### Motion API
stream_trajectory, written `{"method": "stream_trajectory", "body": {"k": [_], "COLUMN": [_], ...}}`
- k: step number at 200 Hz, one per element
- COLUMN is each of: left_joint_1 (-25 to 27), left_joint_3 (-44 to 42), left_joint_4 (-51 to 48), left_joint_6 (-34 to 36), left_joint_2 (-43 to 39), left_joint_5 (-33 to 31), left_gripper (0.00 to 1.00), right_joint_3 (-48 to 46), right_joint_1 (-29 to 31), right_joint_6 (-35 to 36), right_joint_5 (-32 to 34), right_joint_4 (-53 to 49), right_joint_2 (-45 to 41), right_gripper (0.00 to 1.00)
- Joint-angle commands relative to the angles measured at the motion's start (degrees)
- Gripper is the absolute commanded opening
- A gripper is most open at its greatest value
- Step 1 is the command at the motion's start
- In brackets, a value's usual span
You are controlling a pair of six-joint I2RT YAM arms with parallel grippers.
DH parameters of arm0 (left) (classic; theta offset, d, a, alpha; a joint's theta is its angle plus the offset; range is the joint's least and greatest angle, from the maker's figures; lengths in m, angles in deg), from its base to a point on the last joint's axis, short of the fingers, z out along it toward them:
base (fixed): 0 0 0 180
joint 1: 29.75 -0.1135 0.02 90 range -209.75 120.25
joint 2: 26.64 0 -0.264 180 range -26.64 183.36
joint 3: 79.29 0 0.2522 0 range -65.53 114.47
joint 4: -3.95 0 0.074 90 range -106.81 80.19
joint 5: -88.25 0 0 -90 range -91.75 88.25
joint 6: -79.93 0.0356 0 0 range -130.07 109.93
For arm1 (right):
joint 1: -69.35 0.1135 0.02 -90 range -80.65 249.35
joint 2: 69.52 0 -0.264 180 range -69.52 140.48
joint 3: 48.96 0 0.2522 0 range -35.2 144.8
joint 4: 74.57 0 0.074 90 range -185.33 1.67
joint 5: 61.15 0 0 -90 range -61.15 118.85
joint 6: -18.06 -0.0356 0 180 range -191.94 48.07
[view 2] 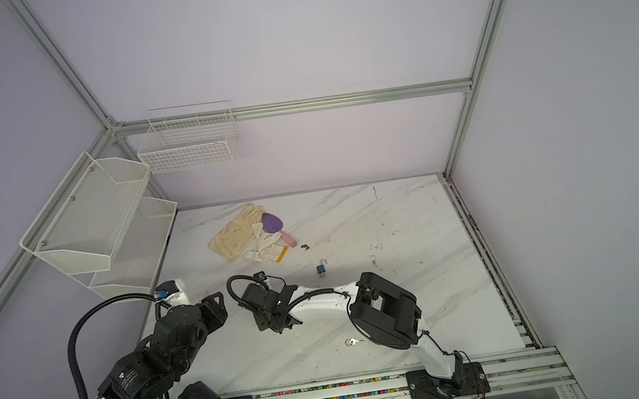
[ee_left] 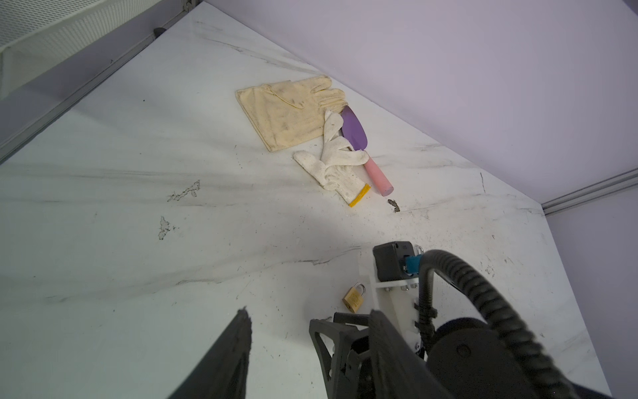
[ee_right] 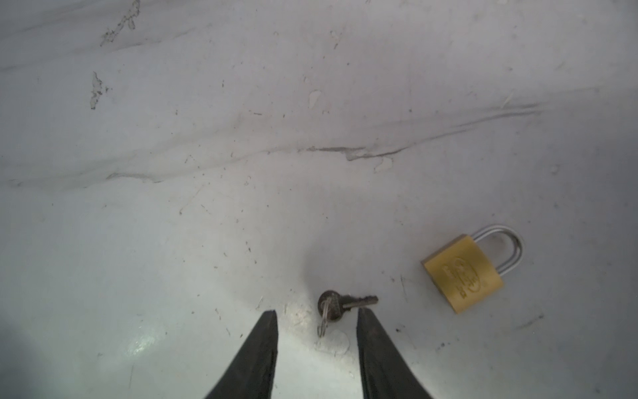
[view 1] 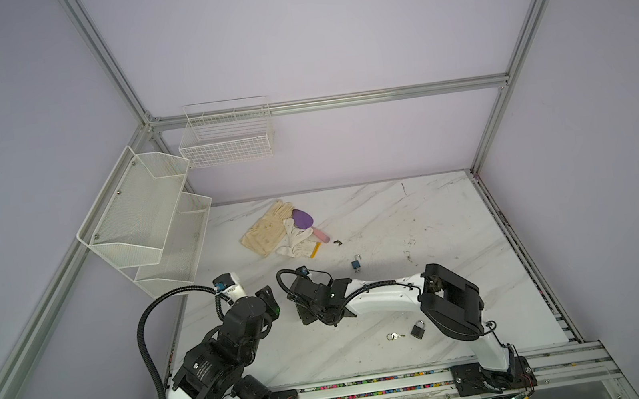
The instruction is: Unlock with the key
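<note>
Here, in both top views, the right gripper [view 1: 308,315] points down at the white marble-patterned table [view 1: 440,235] near its middle. Its tips are hidden under its own black wrist, so its jaws cannot be read from above. The left gripper [view 1: 269,300] hangs just beside it, touching nothing. A spare key [view 1: 395,336] on a ring and a dark grey padlock [view 1: 418,329] lie by the right arm's elbow.

In the left wrist view, both matte black fingers [ee_left: 228,355] of the left gripper show beside bare table. The jaws stand about half apart and empty. A boxy brass padlock [ee_left: 354,297] with a steel shackle lies flat just beside the right gripper.

In the right wrist view, the right gripper's two tapered black fingers stand apart, released, straddling the key [ee_right: 340,305]. It is small and dull metal, with a round bow and a thin wire ring. It lies flat on the scuffed table, with one fingertip just at its blade, and it is not clamped. The brass padlock lies near, and the blade points toward it.
</note>
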Motion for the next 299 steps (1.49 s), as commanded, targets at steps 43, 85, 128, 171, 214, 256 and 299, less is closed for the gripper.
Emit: {"method": "stream_trajectory", "body": {"k": [43,85,128,171,214,256,299], "left_joint_1": [-0.25,-0.25,-0.3,-0.25,-0.24,-0.25,-0.25], "left_joint_3": [-2.17,-2.38,-2.12,-2.13,-2.21,-2.26,-2.37], "left_joint_4": [-1.22,-1.31,-1.66,-1.66,-1.49,-0.96,-0.61], "left_joint_6": [-1.35,-1.98,-2.33,-2.41,-2.59,-2.7,-3.12], "left_joint_2": [-0.35,-0.8,-0.79,-0.79,-0.7,-0.53,-0.53], "left_joint_5": [-1.63,-1.9,-2.34,-2.16,-2.0,-1.83,-1.11], "left_gripper": [0.55,0.55,0.55,0.55,0.55,0.55,0.55], "right_joint_3": [2.78,3.41,4.82,6.28,6.01,5.81,4.82], "right_joint_1": [1.35,1.62,1.81,1.79,1.82,1.81,1.82], "right_joint_6": [0.22,0.74,1.28,1.45,1.65,2.32,3.02], "right_joint_5": [2.1,1.71,3.03,4.39,4.63,4.32,4.05], "right_joint_4": [-4.75,-4.23,-5.55,-7.3,-7.19,-6.86,-6.29], "right_joint_2": [2.38,3.16,4.21,5.28,5.49,5.47,4.67], "right_gripper": [0.34,0.28,0.22,0.21,0.19,0.16,0.08]}}
